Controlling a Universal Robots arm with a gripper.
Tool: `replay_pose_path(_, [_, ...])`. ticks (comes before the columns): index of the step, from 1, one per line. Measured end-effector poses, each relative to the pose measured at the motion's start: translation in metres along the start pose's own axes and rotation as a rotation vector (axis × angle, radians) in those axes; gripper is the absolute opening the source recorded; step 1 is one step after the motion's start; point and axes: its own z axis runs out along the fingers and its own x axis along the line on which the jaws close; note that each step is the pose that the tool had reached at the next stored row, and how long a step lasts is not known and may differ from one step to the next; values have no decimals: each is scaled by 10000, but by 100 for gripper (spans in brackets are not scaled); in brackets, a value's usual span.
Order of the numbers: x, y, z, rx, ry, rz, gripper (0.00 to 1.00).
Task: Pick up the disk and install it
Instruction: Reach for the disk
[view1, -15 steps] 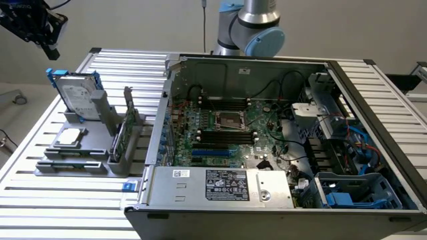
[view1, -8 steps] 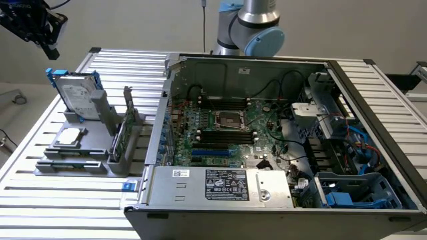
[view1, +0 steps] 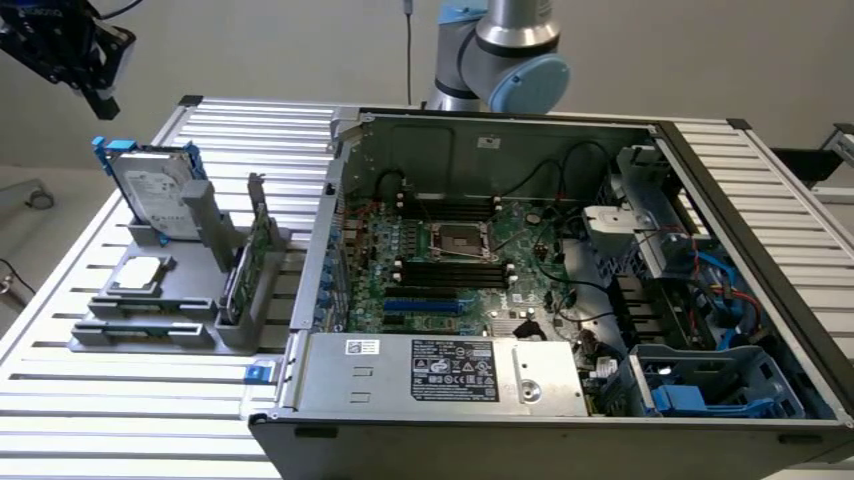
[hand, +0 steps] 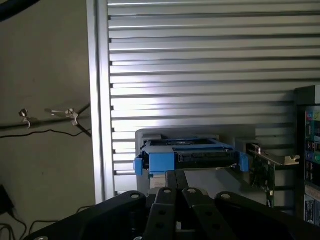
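While the disk (view1: 151, 190) stands upright on its edge in the far slot of the grey rack (view1: 167, 318), the gripper (view1: 103, 102) hangs in the air above and beyond that rack, apart from everything in it. Its claw is pressed together with nothing between the fingers (hand: 162, 210). In the wrist view the two black fingers lie side by side, pointing toward the disk's top edge, which has blue rails (hand: 155, 161) at either end. The disk's white label faces the near end of the rack. Toward that near end a small silver chip (view1: 139, 274) lies flat. A green circuit card (view1: 254, 255) stands on edge along the side of the rack nearest the computer case (view1: 561, 140). That case lies open just beside the rack, on the exterior view's right of it. Its motherboard (view1: 454, 260) is exposed and a silver power supply (view1: 441, 370) sits in its near corner. Rack and case both rest on a slatted aluminium table (view1: 80, 400).
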Motion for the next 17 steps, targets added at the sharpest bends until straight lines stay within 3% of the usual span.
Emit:
replay_pose_path(2, [24, 50, 6, 4, -12, -31, 11])
replay_pose_path(5, [33, 59, 23, -12, -14, -289, 11])
replay_pose_path(17, [34, 58, 85, -62, 58, -2453, 11])
